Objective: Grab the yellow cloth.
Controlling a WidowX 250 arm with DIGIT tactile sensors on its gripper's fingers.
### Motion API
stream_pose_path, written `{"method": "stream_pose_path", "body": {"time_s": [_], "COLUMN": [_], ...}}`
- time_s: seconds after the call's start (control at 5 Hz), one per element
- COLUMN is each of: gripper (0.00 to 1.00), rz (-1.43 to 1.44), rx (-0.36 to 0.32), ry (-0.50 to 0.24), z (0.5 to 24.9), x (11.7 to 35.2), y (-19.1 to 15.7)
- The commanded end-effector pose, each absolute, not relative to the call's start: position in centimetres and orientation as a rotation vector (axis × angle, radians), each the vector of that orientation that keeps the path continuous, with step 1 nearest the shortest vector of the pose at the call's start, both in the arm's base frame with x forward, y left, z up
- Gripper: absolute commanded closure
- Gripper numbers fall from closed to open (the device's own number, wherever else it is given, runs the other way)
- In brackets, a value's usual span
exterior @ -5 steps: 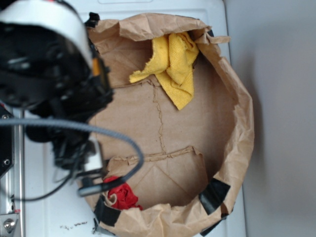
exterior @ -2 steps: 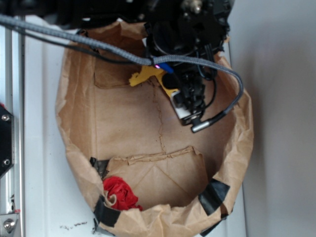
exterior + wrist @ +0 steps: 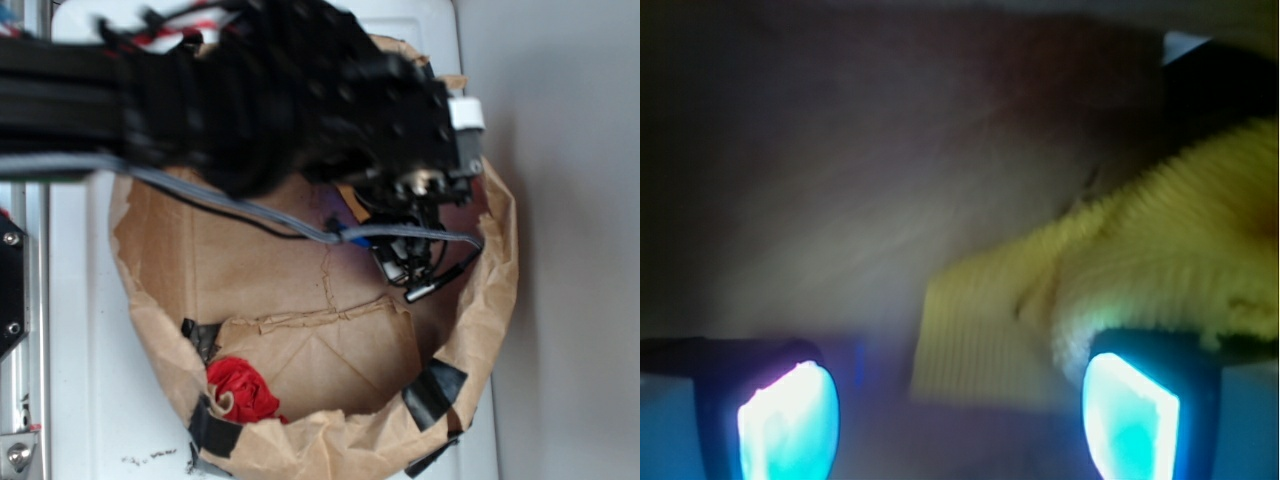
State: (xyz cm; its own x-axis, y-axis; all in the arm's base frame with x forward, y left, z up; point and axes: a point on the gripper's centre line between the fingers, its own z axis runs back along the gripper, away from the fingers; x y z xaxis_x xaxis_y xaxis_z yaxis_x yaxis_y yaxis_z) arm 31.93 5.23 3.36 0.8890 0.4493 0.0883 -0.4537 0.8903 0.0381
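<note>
The yellow cloth fills the right half of the wrist view, ribbed and folded, lying on the brown paper bag floor. Its lower corner reaches between my fingertips and its bulk touches the right fingertip. My gripper is open, with the jaws wide apart. In the exterior view the black arm covers the back right of the bag, so the cloth is hidden there. The gripper points down into the bag.
The brown paper bag lies open with crumpled walls and black tape patches. A small red bunched cloth sits in its front left corner. A grey cable trails across the bag. A white surface lies underneath.
The arm has swung from the left side across to the back right of the bag. It has come down over the yellow cloth, which it now hides in the exterior view.
</note>
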Motion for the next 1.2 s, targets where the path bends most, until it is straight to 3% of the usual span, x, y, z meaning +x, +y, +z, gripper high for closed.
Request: {"method": "stream_pose_path", "body": {"time_s": [0.0,0.4,1.0], "gripper": [1.0,1.0,1.0], "rz": [0.49,0.434,0.402], "rx": [0.053,0.042,-0.07], "ry": [-0.115,-0.129,-0.183], "z": [4.7,5.6,10.5], "x": [34.9,34.7,31.7], "y": [6.4,6.4,7.2]}}
